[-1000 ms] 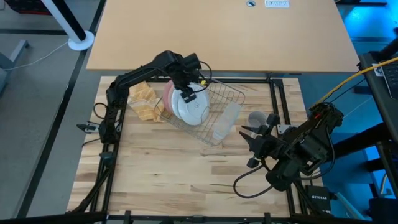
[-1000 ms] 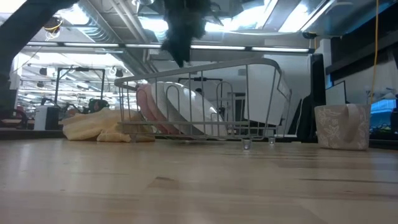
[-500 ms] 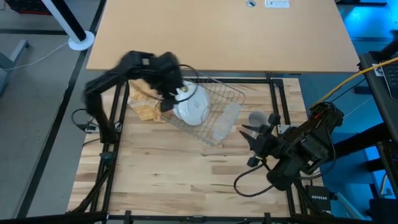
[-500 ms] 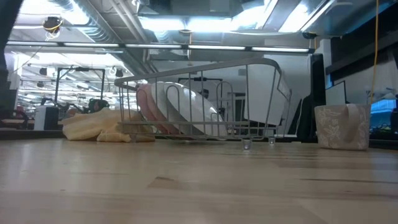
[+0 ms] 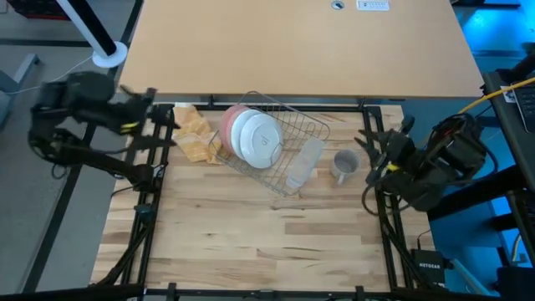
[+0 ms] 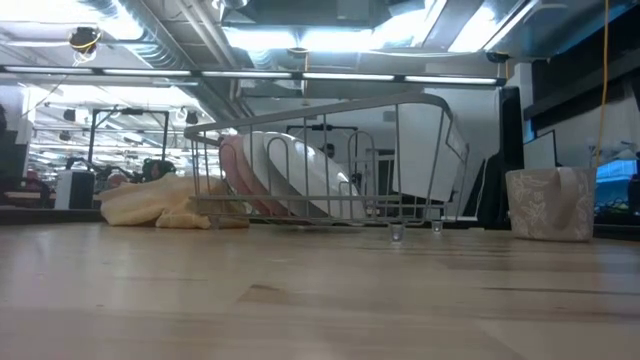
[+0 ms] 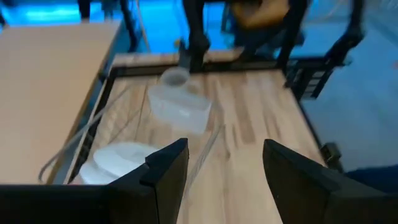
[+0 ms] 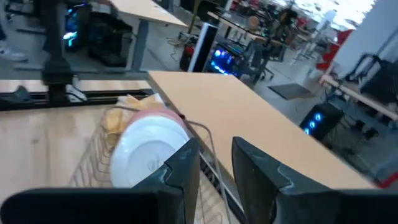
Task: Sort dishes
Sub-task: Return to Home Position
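High view: wood counter (image 5: pixel 251 242); one rack (image 5: pixel 305 134) holding two white plates and a pink one, one mug (image 5: pixel 343 164) at its three o'clock; both jaws spread.

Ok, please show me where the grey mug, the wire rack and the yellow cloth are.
grey mug (image 5: pixel 342 165), high view, on its body.
wire rack (image 5: pixel 303 131), high view, on the bare wires beside the plates.
yellow cloth (image 5: pixel 194 135), high view, on its middle folds.

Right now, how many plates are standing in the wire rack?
3 visible: a pink plate at the rack's end by the cloth, two white plates right beside it. More pink ones may be hidden.
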